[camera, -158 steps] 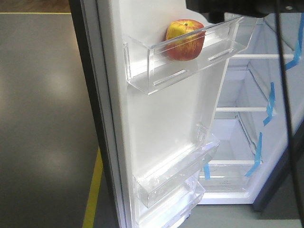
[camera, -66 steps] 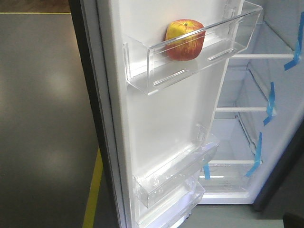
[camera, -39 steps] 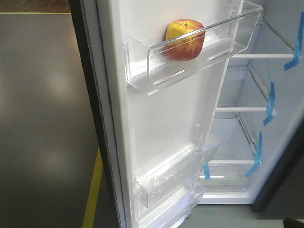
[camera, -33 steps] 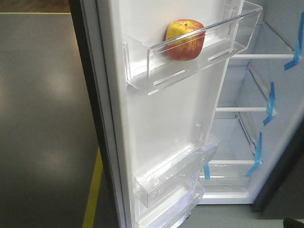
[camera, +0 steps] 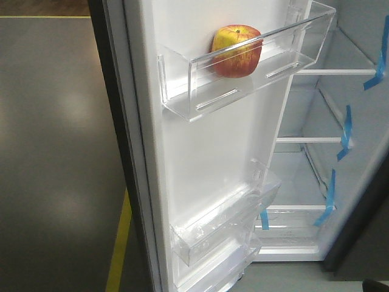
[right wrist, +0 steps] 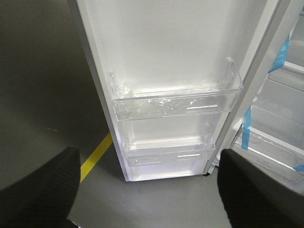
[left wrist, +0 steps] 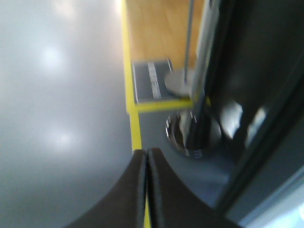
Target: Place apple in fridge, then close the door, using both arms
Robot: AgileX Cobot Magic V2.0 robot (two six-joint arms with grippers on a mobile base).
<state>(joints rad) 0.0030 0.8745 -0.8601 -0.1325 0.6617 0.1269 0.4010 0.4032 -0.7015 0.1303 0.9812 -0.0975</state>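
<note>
The apple (camera: 236, 50), red with a yellow patch, rests in the top clear bin (camera: 200, 85) of the open door (camera: 206, 164). The fridge (camera: 316, 170) stands open to the right, white inside with glass shelves and blue tape strips. Only a small black tip of an arm shows in the front view, at the bottom right corner. In the left wrist view my left gripper (left wrist: 147, 154) is shut and empty, over grey floor beside the door's dark outer edge (left wrist: 266, 118). In the right wrist view my right gripper (right wrist: 147, 190) is wide open and empty, facing the door's lower bins (right wrist: 175, 107) from a short distance.
A yellow floor line (camera: 118, 243) runs along the grey floor left of the door. A round metal stand base (left wrist: 192, 135) and pole sit on the floor beyond the left gripper. Wooden flooring (left wrist: 156, 28) lies farther back.
The black arm at the top of the front view earlier has withdrawn from there. The apple stays in the bin. The door may have shifted slightly; little else differs.
</note>
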